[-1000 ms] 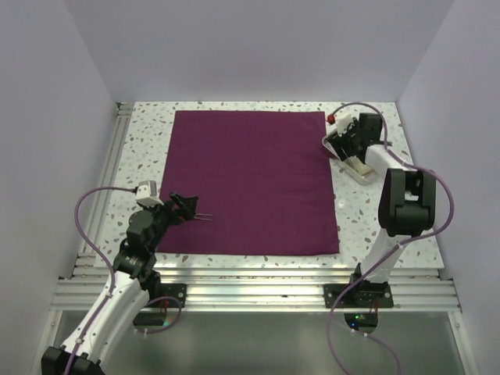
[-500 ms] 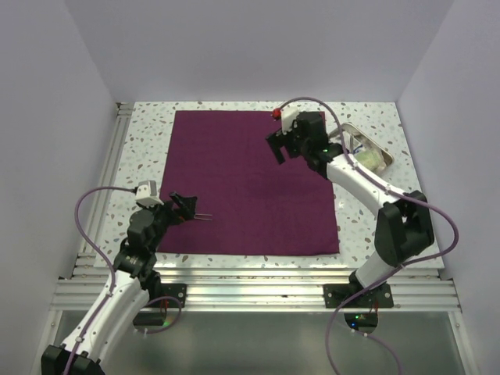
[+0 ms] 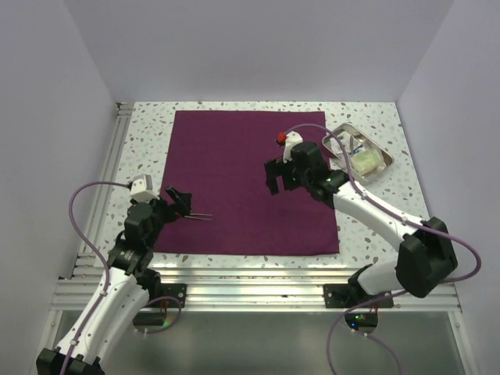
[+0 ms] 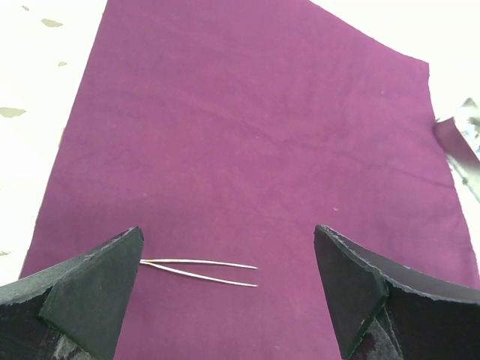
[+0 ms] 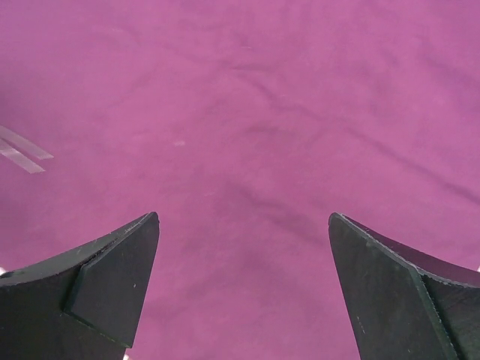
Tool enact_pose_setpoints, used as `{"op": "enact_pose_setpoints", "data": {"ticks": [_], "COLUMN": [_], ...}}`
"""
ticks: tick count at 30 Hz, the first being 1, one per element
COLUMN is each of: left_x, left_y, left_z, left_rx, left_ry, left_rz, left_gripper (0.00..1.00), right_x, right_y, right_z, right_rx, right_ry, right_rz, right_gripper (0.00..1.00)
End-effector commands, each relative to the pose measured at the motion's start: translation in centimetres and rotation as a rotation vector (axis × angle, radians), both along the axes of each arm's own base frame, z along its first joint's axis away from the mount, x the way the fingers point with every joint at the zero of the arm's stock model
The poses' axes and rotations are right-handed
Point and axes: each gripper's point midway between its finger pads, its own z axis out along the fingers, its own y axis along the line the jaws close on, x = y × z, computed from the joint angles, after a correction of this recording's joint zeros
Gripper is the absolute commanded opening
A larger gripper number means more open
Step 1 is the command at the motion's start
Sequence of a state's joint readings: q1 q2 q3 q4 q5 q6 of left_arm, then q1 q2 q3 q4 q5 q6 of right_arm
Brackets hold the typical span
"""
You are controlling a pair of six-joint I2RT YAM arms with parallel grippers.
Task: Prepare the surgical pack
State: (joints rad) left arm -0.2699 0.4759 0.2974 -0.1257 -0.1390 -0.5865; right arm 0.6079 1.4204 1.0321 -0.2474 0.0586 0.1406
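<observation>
**On the speckled table: purple sheet flat, both grippers wide apart, nothing in hand**

Centre of the table [image 3: 148, 133], the surgical pack [image 3: 250, 180] lies as 1 big square sheet, unfolded, all 4 corners down. The left gripper [image 3: 178, 201] hovers over the near-left part of the cloth with its fingers spread and empty. In the left wrist view a thin pair of tweezers [image 4: 199, 270] lies on the fabric between them. The right gripper [image 3: 275, 176] hangs above the middle of the sheet, also spread wide, and its wrist view shows purple weave with soft creases under it and the tweezer tips at the left edge.

Now, handling. This looks like light, limp woven cloth: no stiffness, so it should drape and sag from wherever it is pinched, and it should not be slippery. It reads as very thin, so a pinch in the middle would likely only bunch it. My call is to take a corner or an edge, with 1 finger slid underneath. The tweezers could slide or get trapped if the cloth under them is lifted.

As for room, the right edge runs just beside the metal tray [image 3: 371, 141], so that side is tight. The near edge sits close to the aluminium rail [image 3: 258, 273]. The left side has a strip of bare table, and the far edge has only a narrow one. Walls [image 3: 47, 117] close in on 3 sides, so wide sweeps look risky.
</observation>
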Motion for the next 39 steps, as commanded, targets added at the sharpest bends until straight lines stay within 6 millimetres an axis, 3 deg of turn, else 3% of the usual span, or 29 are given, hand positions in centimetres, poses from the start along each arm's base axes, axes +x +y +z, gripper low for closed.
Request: {"op": "enact_pose_setpoints", "data": {"ticks": [1, 5, 6, 7, 9, 11, 18, 21, 25, 27, 29, 30, 31, 33, 34, 35, 36, 37, 39], "left_x": [-0.5, -0.8, -0.9, -1.1, -1.3, -1.6, -1.9, -2.6, -2.7, -2.5, -2.9, -2.5, -2.5, -1.7, -2.2, -2.2, -1.7, -1.8, -1.3], "left_y": [-0.9, -0.8, -0.7, -0.5, -0.7, -0.8, -0.1, 0.7, 1.5, 1.6, 1.9, 2.0, 2.2, 2.7, 3.0, 3.0, 3.0, 2.9, 2.6], "left_z": [0.8, 0.5, 0.5, 0.1, -0.4, -1.8, -3.0, -3.5, -3.7, -3.8, -4.6, -4.0, -3.8, -2.7, -2.9, -3.4, -2.6, -2.7, -2.8], "left_rx": [-0.081, -0.129, -0.138, -0.152, -0.176, -0.212, -0.208, -0.316, -0.461, -0.528, -0.569, -0.606, -0.598, -0.577, -0.546, -0.516, -0.527, -0.518, -0.519], "left_ry": [0.046, 0.061, 0.058, 0.074, 0.095, 0.163, 0.388, 0.449, 0.447, 0.445, 0.489, 0.483, 0.491, 0.502, 0.540, 0.584, 0.584, 0.610, 0.631], "left_rz": [-0.011, 0.021, 0.029, 0.047, 0.053, 0.076, 0.201, 0.351, 0.507, 0.570, 0.652, 0.686, 0.706, 0.768, 0.799, 0.830, 0.845, 0.853, 0.867], "left_gripper": [1.00, 1.00, 1.00, 1.00, 1.00, 1.00, 1.00, 1.00, 1.00, 1.00, 0.85, 0.82, 0.79, 0.79, 0.77, 0.73, 0.65, 0.53, 0.52], "right_x": [-1.5, -5.4, -5.1, -4.2, -4.3, -4.2, -2.5, -1.9, -0.5, -0.4, -0.4, -0.5, -0.9, -0.9, -1.0, -1.1, -1.0, -1.2, -1.3], "right_y": [2.4, 6.3, 6.2, 6.8, 8.0, 7.4, 4.1, 3.1, -0.4, -1.5, -2.4, -2.7, -3.1, -3.7, -4.2, -4.5, -5.1, -5.6, -6.2], "right_z": [3.0, 1.9, -0.7, 0.1, -0.8, -1.5, -0.9, -0.8, -0.9, -0.2, 0.0, 1.1, 0.7, 1.9, 1.7, 2.0, 2.3, 2.6, 3.2], "right_rx": [0.202, 0.313, 0.269, 0.265, 0.275, 0.284, 0.182, 0.182, 0.144, 0.123, 0.131, 0.157, 0.162, 0.191, 0.188, 0.190, 0.185, 0.193, 0.204], "right_ry": [-0.004, 0.145, 0.233, 0.245, 0.273, 0.245, 0.169, 0.155, 0.119, 0.082, 0.038, 0.004, -0.001, -0.056, -0.064, -0.077, -0.099, -0.116, -0.146], "right_rz": [0.061, 0.351, 0.317, 0.311, 0.370, 0.322, 0.141, 0.073, -0.151, -0.184, -0.229, -0.235, -0.248, -0.271, -0.288, -0.300, -0.330, -0.343, -0.366], "right_gripper": [0.99, 0.99, 0.99, 0.99, 0.99, 0.99, 0.99, 0.99, 0.99, 0.99, 0.99, 0.99, 0.99, 0.99, 0.99, 0.99, 0.99, 0.99, 0.99]}}
